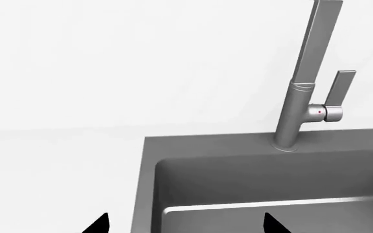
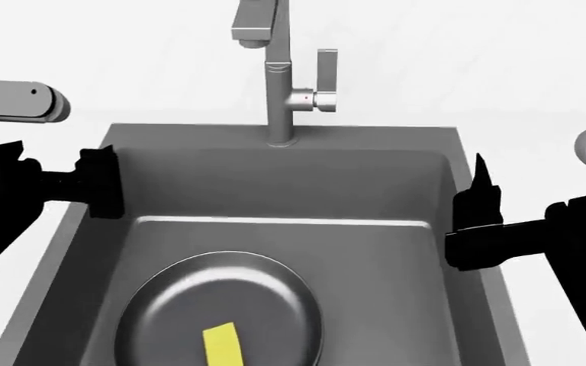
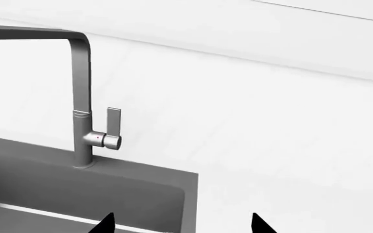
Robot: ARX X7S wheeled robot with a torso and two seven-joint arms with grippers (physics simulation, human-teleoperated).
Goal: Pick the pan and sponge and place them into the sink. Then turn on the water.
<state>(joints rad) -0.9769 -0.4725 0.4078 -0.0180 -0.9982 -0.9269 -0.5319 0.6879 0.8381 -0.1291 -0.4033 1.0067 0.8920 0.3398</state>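
The dark pan (image 2: 186, 301) lies on the floor of the sink (image 2: 272, 179), and the yellow sponge (image 2: 223, 345) rests inside the pan. The faucet (image 2: 278, 91) stands at the sink's back rim, its lever (image 2: 326, 70) upright with a red dot. No water shows in any view. My left gripper (image 2: 100, 183) hovers open over the sink's left rim, nothing between its fingers. My right gripper (image 2: 479, 200) hovers open at the right rim, also empty. The left wrist view shows the open left gripper (image 1: 186, 225), the faucet (image 1: 301, 97) and the lever (image 1: 339, 90). The right wrist view shows the open right gripper (image 3: 181, 225) and the lever (image 3: 113, 124).
White counter (image 2: 537, 114) surrounds the sink on the left, right and back, with a white wall (image 3: 316, 29) behind the faucet. The spout (image 2: 252, 23) reaches forward over the basin.
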